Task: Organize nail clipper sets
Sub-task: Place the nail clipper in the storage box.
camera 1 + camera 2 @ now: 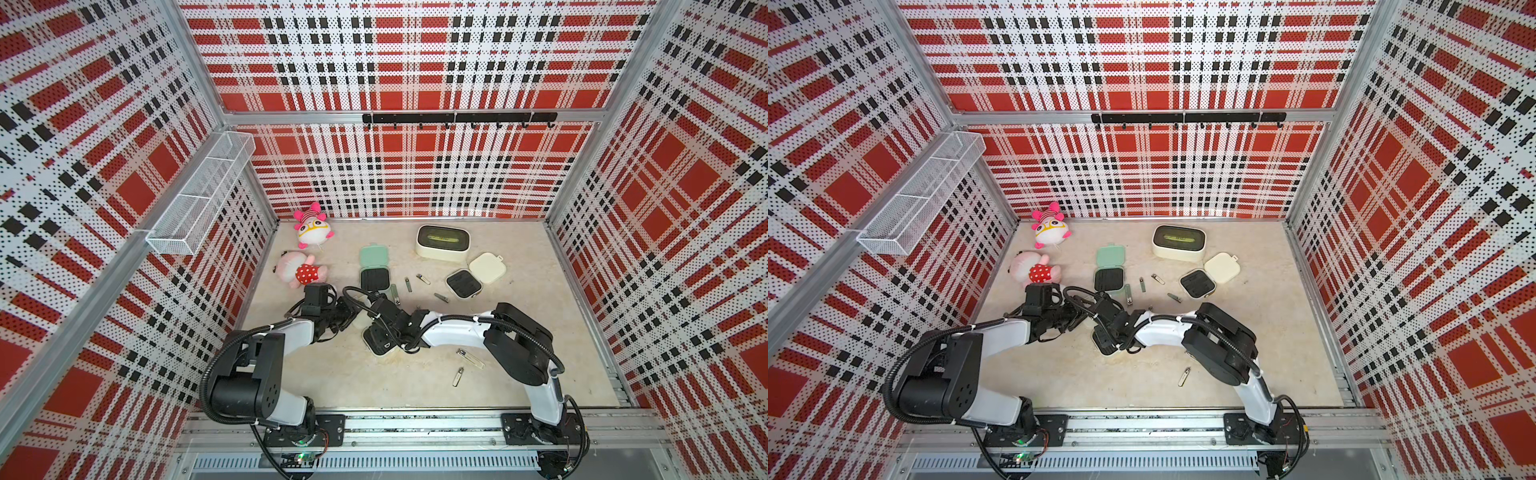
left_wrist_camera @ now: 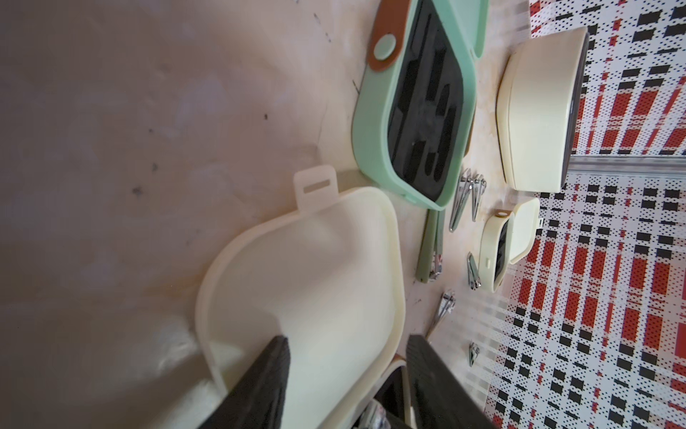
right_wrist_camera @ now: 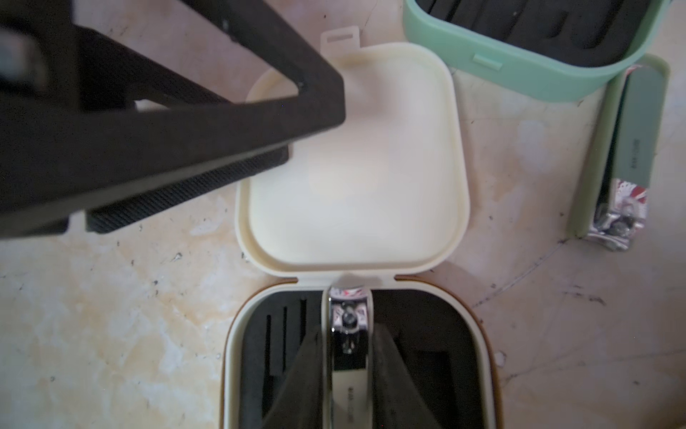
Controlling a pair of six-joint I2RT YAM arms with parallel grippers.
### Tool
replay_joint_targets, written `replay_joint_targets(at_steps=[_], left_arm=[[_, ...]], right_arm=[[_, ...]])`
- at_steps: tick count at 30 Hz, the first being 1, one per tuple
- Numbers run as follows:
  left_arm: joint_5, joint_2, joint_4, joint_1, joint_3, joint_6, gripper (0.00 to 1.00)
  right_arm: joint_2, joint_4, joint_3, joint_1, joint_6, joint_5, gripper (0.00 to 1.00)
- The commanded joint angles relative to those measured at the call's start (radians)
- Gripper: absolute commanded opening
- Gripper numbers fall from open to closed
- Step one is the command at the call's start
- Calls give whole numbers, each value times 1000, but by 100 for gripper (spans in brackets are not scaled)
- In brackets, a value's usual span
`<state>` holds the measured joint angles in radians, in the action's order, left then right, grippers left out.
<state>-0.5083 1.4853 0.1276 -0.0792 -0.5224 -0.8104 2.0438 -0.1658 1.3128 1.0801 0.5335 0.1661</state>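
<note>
1. The right hand pinches a cream-handled nail clipper over the black insert of the cream case directly beneath it.
2. Just ahead of that hand, the case's open lid lies flat on the desk. The left hand hangs over the lid with its fingers half open, one past the rim.
3. Beyond the lid stands the mint green case, with a green-handled clipper beside it.
4. Whether the left hand touches the lid is unclear. The arms largely hide this case in both top views.
</note>
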Motion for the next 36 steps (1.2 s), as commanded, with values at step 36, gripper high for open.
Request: replay_joint_targets(at_steps=[36], left_arm=[[-5,41,31,28,45,34,53]], right_arm=[[-1,-104,-96,52,-4,19,18]])
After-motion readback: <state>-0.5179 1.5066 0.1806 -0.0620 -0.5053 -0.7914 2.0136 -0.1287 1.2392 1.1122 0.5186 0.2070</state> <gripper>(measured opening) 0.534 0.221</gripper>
